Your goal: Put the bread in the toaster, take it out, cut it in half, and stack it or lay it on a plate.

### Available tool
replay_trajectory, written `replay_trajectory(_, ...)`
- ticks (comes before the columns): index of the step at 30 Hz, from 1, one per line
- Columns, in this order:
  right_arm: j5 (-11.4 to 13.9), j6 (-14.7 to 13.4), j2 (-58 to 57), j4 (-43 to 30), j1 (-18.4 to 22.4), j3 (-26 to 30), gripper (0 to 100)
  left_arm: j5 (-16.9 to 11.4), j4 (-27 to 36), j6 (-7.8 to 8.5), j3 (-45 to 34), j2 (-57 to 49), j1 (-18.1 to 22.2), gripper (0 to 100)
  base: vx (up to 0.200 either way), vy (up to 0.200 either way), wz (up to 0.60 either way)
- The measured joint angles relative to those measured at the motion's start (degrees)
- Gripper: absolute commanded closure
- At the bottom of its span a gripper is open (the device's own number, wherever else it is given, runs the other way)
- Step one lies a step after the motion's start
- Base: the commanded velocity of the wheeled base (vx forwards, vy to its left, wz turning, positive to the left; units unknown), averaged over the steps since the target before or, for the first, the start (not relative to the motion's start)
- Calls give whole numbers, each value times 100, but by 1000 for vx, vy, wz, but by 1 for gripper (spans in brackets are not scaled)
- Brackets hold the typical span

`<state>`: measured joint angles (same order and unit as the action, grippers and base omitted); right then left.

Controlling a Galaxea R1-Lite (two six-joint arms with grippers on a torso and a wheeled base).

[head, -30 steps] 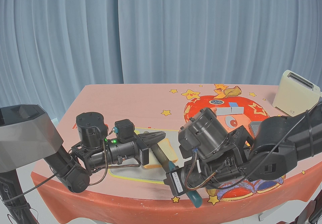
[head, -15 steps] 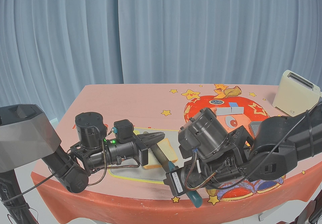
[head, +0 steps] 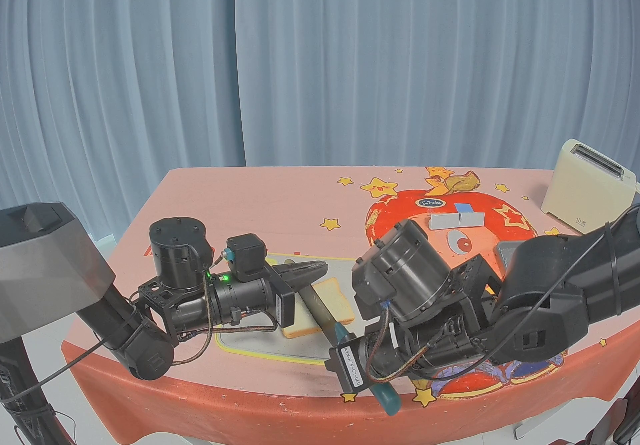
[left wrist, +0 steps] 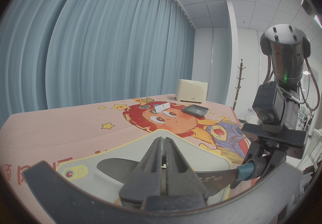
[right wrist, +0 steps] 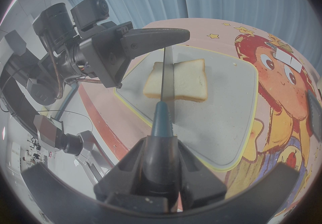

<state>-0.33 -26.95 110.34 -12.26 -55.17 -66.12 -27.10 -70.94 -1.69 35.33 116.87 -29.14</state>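
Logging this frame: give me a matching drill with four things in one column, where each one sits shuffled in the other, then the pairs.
1. bread
2. knife
3. toaster
4. dark tray

A. at the right edge of the table
B. flat on the cutting board
C. on the table, between toaster and board
D. handle held by the right gripper, jaws part-open around it, blade across the bread

Pairs: 1-B, 2-D, 3-A, 4-C
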Motion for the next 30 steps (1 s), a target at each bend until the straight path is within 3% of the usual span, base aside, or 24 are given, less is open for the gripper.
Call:
replay_trajectory(9,-18,-2,-37,37,5,0,100,56,-34,4,-29,16,37,100,0,0,0)
replay_trajectory(15,-205,7,-72,56,40,-20,100,69,-44,6,-49,57,23,100,0,0,0)
replay_trajectory(30,-216,11,-63,37,16,33,100,74,66,-2,61,-15,1,100,0,0,0)
